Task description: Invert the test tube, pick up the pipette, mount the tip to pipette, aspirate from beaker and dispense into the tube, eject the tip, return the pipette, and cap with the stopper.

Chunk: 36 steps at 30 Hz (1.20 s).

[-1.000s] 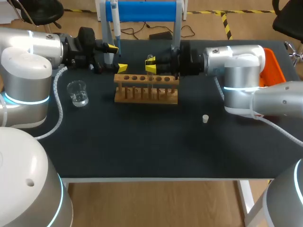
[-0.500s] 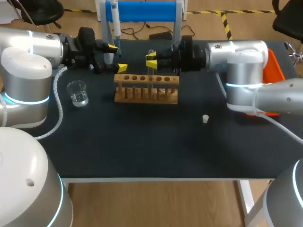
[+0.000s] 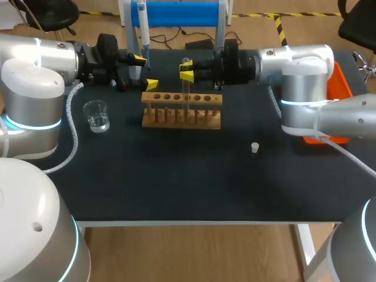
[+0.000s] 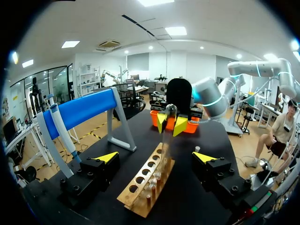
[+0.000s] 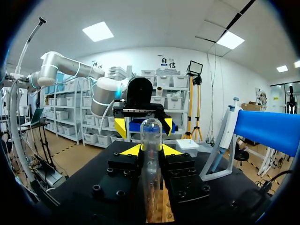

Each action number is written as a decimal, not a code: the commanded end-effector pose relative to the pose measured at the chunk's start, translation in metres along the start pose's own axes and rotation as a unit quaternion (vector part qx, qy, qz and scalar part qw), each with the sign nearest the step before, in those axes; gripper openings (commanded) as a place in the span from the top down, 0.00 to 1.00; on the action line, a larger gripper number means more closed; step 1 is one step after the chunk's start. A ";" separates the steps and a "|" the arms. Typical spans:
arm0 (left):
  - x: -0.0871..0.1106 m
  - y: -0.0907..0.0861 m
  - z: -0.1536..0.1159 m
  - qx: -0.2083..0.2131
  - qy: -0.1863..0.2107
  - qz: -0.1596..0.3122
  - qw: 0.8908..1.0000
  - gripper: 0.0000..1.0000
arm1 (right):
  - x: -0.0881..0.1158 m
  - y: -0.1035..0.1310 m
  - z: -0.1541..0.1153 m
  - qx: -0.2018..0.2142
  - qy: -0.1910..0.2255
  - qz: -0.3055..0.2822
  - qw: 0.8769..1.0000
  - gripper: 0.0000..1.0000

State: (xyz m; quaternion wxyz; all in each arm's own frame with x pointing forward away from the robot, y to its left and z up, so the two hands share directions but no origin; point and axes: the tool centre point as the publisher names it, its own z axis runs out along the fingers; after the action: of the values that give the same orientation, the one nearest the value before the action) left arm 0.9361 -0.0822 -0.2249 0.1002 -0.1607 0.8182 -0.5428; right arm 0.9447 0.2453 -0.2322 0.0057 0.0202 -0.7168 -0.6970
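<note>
Your right gripper (image 3: 187,72), pinching the test tube (image 3: 187,88), rises at upper centre. The tube is lifting from the rack (image 3: 182,114), nearly free to invert. Your left gripper (image 3: 145,71) stays spread.

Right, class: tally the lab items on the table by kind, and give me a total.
Tube: 1
Rack: 1
Beaker: 1
Stopper: 1
Pipette: 1
Blue stand: 1
Orange bin: 1
Total: 7
</note>
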 end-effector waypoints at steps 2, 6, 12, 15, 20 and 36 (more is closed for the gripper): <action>0.000 0.000 0.000 0.001 0.000 0.000 1.000 0.00 | 0.004 0.011 -0.001 0.007 -0.008 0.005 1.000 1.00; 0.000 0.000 0.000 0.001 0.000 0.000 1.000 0.00 | 0.005 0.017 -0.001 0.005 -0.010 0.010 1.000 1.00; 0.000 0.000 0.000 0.001 0.000 0.000 1.000 0.00 | 0.007 0.029 -0.003 -0.001 -0.013 0.016 1.000 1.00; 0.000 0.000 0.000 0.001 0.000 0.000 1.000 0.00 | 0.009 0.035 -0.005 0.004 -0.016 0.013 1.000 1.00; 0.000 0.000 0.000 0.001 0.000 0.000 1.000 0.00 | 0.015 0.044 -0.010 0.016 -0.020 0.016 1.000 1.00; 0.000 0.000 0.000 0.001 0.000 0.000 1.000 0.00 | 0.033 0.061 -0.026 0.010 -0.028 0.023 0.999 1.00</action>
State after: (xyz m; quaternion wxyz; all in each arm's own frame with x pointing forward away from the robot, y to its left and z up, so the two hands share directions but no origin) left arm 0.9361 -0.0822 -0.2249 0.1003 -0.1607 0.8182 -0.5428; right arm 0.9133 0.2204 -0.1724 0.0028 -0.0143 -0.7231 -0.6906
